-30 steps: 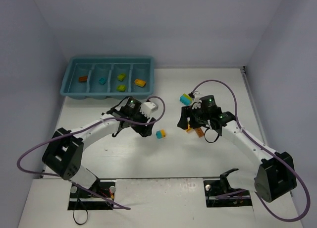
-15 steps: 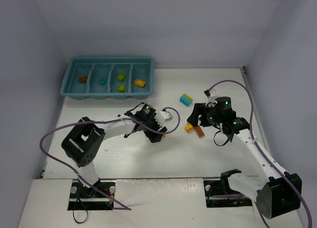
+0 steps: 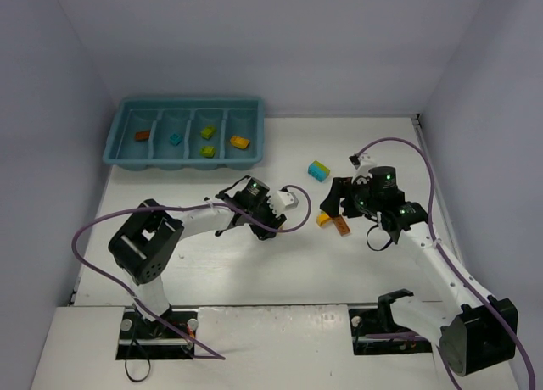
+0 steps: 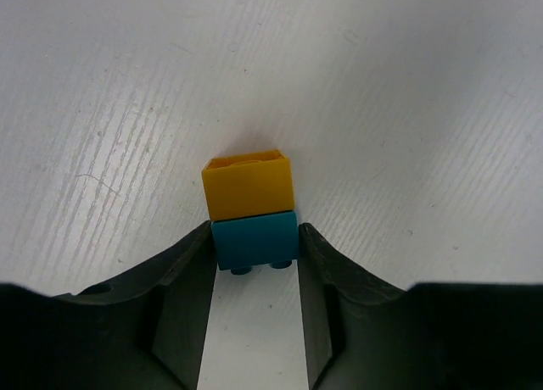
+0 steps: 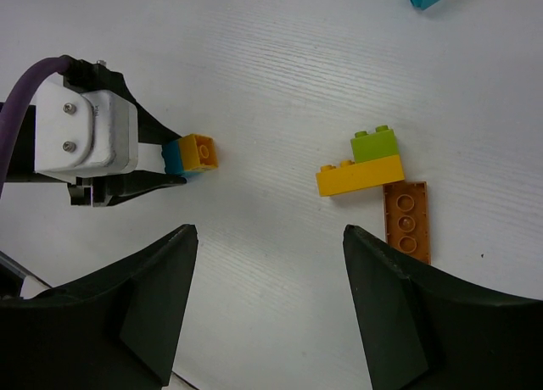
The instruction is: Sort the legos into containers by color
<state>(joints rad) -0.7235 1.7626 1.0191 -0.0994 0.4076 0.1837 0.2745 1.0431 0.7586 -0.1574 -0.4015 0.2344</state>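
While the left gripper [image 4: 254, 233] pinches a smooth teal brick [image 4: 254, 244] between its matte black fingers [image 4: 182, 297], a boxy yellow-orange brick [image 4: 249, 185] clipped to it points straight out past the tips, long axis along the fingers, on the finely grained white table [image 4: 382, 85]. The right gripper [image 5: 270, 237] hangs spread wide; ahead of it lies a lime brick [image 5: 374, 144] on a yellow plate [image 5: 360, 175], which touches an upturned brown-orange plate [image 5: 406, 222]. Far beyond both, the glossy teal-blue tray [image 3: 114, 144] holds sorted bricks [image 3: 208, 132].

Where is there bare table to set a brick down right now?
Bare table: the near strip, and the patch between tray and left arm. Crowded: the middle, where left claw pinches a teal-yellow brick beside the right claw and loose bricks.
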